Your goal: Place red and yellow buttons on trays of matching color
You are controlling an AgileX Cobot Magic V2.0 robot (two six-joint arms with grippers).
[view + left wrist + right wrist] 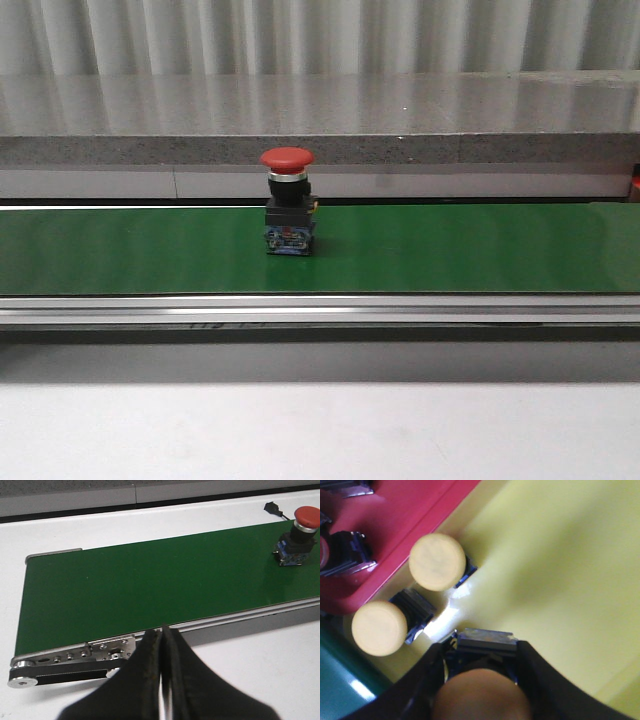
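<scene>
A red mushroom button [288,200] stands upright on the green conveyor belt [450,250]; it also shows in the left wrist view [299,532]. My left gripper [162,635] is shut and empty, at the belt's near edge and far from that button. My right gripper [480,647] is shut on a yellow button [480,695], its cap in shadow, held low over the yellow tray [560,565]. Two more yellow buttons [437,561] [379,627] stand in that tray beside the red tray [405,515]. Neither gripper nor any tray shows in the front view.
The red tray holds at least one button block [345,555] at its edge. The belt's roller end [22,672] lies near my left gripper. A black plug [272,507] lies on the white table behind the belt. A grey ledge runs behind the conveyor.
</scene>
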